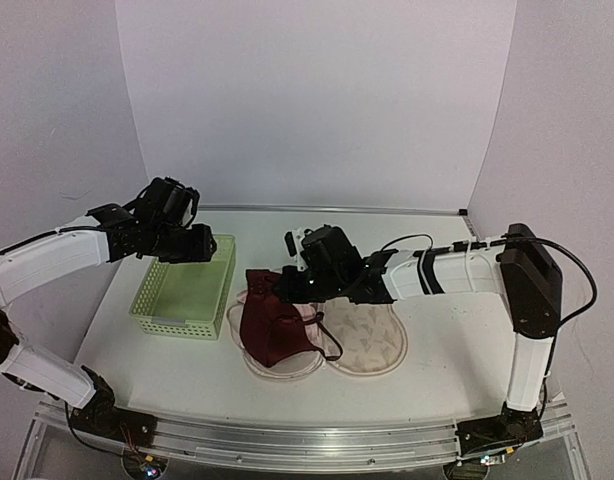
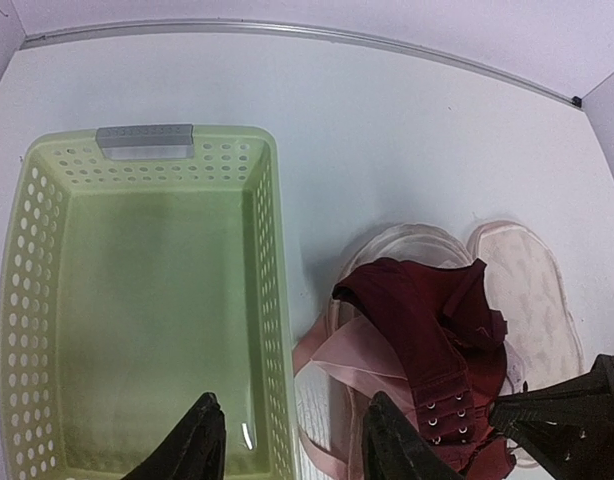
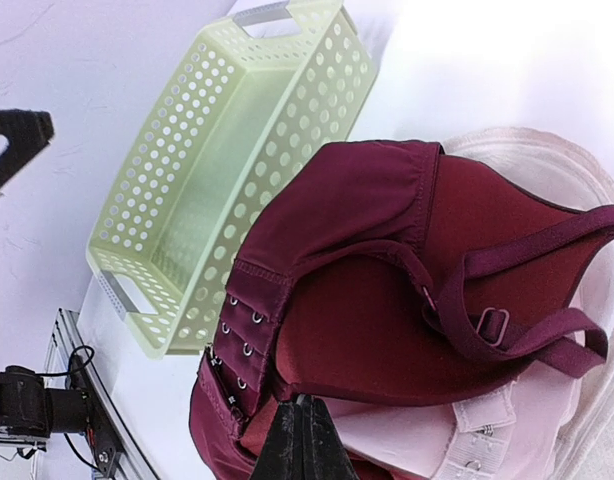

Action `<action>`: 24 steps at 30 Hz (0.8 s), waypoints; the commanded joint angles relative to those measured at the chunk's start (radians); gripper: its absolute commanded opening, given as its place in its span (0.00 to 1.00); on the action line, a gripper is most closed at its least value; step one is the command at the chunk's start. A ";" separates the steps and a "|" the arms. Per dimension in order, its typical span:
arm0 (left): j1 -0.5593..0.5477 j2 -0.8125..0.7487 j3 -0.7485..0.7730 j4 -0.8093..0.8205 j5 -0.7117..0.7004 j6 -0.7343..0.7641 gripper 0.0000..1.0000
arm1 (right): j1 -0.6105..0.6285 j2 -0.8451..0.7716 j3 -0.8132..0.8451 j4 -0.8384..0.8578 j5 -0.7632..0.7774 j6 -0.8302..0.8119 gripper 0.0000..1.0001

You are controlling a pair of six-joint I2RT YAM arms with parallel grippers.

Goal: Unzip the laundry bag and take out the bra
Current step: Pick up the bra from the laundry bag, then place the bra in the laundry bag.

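**Now, right tool point(image 1: 290, 283) clamped on the maroon bra point(image 1: 272, 325)**

Nearest my bases, the laundry bag point(image 1: 372, 345) lies unzipped and spread open on the white table point(image 1: 447, 385), its two cream lobes side by side. The maroon bra sits bunched on the bag's left lobe, with a pale pink bra point(image 3: 427, 430) under it. One dark strap point(image 1: 330, 345) loops over onto the right lobe.

At the far edge of that heap, my right tool has its fingers pressed together on the maroon bra's band, just beside the rows of hooks and eyes.

Left of the bag and just beside it stands the light-green perforated basket point(image 1: 223, 290); I cannot tell whether the two touch. It has a grey handle point(image 2: 144, 140) at its far end.

My left tool point(image 2: 292, 420) hovers above the basket's far right part, fingers about half open.
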 commanded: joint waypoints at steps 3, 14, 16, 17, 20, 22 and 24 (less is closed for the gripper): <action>-0.002 -0.037 0.029 -0.019 -0.033 0.025 0.48 | 0.005 -0.073 0.000 0.078 0.017 -0.020 0.00; -0.002 -0.022 0.040 -0.020 -0.024 0.029 0.49 | 0.014 -0.108 -0.097 0.069 -0.011 -0.010 0.05; -0.002 -0.013 0.043 -0.021 -0.024 0.029 0.49 | 0.014 -0.114 -0.110 0.066 -0.001 -0.010 0.14; -0.001 -0.010 0.044 -0.020 -0.022 0.029 0.49 | 0.014 -0.120 -0.116 0.066 -0.001 -0.010 0.19; -0.002 -0.010 0.042 -0.019 -0.021 0.030 0.49 | 0.013 -0.152 -0.137 0.066 0.006 -0.010 0.31; -0.002 -0.010 0.041 -0.020 -0.024 0.032 0.49 | 0.014 -0.182 -0.158 0.063 0.014 -0.012 0.36; -0.002 -0.015 0.038 -0.021 -0.024 0.034 0.49 | 0.014 -0.217 -0.185 0.050 0.021 -0.013 0.38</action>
